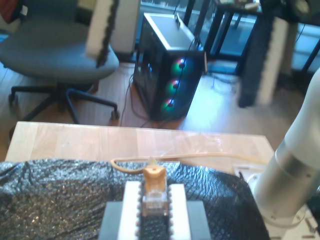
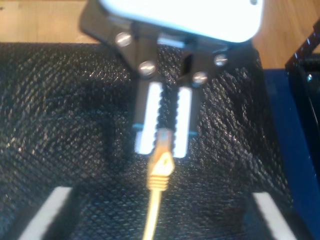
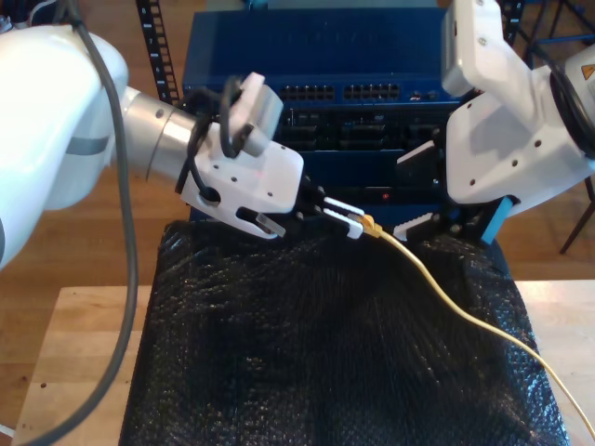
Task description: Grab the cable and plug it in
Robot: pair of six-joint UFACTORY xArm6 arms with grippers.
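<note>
Though it is partly covered, the pale wooden worktop (image 3: pixel 84 334) is the biggest thing you will see, and a black bubble-textured sheet (image 3: pixel 307 353) is spread over most of it. Behind the sheet in the exterior view stands a blue network rack unit (image 3: pixel 316 56) with rows of ports across its dark front.

My first gripper (image 3: pixel 358 223) reaches in from the exterior view's left, low over the sheet's far edge and pointing toward the exterior view's right. Its white fingers (image 1: pixel 131 210) are closed to a narrow gap and pinch the end of the cable (image 3: pixel 465 311).

My second gripper (image 3: pixel 409 193) hangs at the exterior view's right, in front of the rack and facing the first. Its fingers (image 2: pixel 52 207) are spread wide and hold nothing – the cable passes below them without touching either.

The yellow cable leaves the first gripper's fingertips and runs across the sheet toward the exterior view's lower right, then off the sheet's edge. In the first wrist view you can see it curve along the bare worktop just beyond the sheet.

Its clear plug (image 1: pixel 153 202) sits squeezed between the first gripper's finger pads, with the yellow boot (image 2: pixel 160 167) sticking out past the fingertips – not in any port of the rack.
</note>
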